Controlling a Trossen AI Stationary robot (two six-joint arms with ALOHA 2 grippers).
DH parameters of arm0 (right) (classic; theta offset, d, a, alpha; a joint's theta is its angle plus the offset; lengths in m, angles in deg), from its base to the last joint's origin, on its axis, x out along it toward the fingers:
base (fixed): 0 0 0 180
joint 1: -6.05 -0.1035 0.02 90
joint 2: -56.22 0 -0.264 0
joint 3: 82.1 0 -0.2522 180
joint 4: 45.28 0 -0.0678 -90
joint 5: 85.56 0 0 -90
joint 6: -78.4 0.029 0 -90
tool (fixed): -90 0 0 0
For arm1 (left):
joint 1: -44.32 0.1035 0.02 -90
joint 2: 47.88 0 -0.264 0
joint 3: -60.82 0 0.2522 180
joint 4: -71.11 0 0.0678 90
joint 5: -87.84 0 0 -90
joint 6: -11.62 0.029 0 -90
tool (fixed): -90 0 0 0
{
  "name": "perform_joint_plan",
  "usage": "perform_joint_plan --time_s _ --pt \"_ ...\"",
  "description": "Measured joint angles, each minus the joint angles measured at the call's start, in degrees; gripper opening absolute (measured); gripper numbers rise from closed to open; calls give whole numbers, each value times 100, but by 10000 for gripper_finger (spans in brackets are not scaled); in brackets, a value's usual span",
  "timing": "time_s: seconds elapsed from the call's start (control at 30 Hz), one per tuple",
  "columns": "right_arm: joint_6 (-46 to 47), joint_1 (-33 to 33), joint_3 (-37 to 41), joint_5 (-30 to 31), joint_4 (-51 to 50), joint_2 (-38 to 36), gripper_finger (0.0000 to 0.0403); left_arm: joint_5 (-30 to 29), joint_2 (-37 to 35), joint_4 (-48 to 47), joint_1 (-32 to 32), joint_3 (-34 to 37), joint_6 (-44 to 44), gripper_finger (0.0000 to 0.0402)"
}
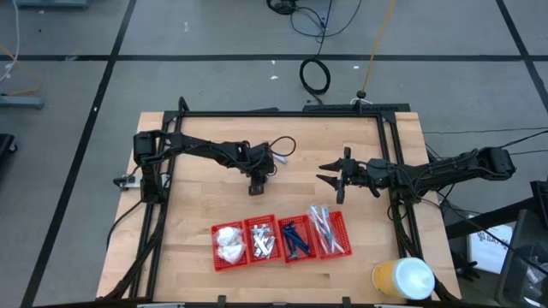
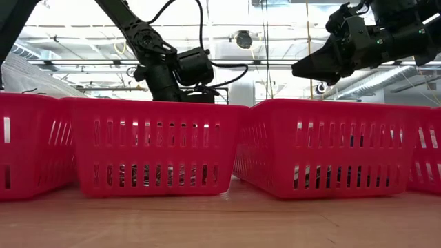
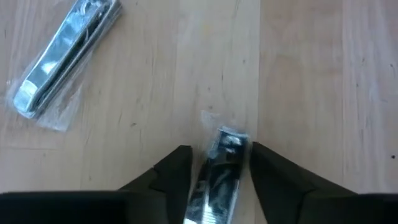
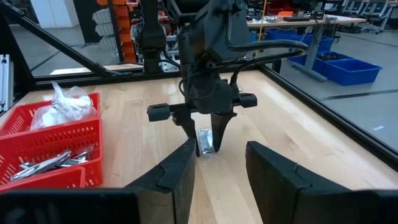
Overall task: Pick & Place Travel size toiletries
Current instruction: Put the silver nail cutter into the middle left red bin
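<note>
Closing around a clear-wrapped silvery item, the left gripper is standing on the table, fingers partly apart on either side of it, not yet lifting. Another wrapped item is lying well apart. Four red baskets already hold sorted toiletries. The right gripper is hovering nearby, half open, holding nothing.

Even, bright overhead light falls on the pale wooden counter, with only soft, short shadows under the arms. In the low view, ceiling lights and windows behind the left pincer blow out to white, leaving both arms as dark silhouettes. In the left wrist view, the clear-wrapped silvery metal piece between the fingers is blurred, with glare on its wrap.
</note>
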Motion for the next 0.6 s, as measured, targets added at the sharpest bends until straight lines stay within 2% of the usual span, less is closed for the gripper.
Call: perform_joint_plan --time_s 0.33,0.47,0.6 --pt "2 0 0 0 -8 0 130 13 0 -9 9 2 26 41" --pt "2 0 0 0 -20 0 130 -21 -86 -17 4 9 -76 37" --pt "2 0 0 0 -18 0 130 -170 -466 -212 -143 53 -272 36"
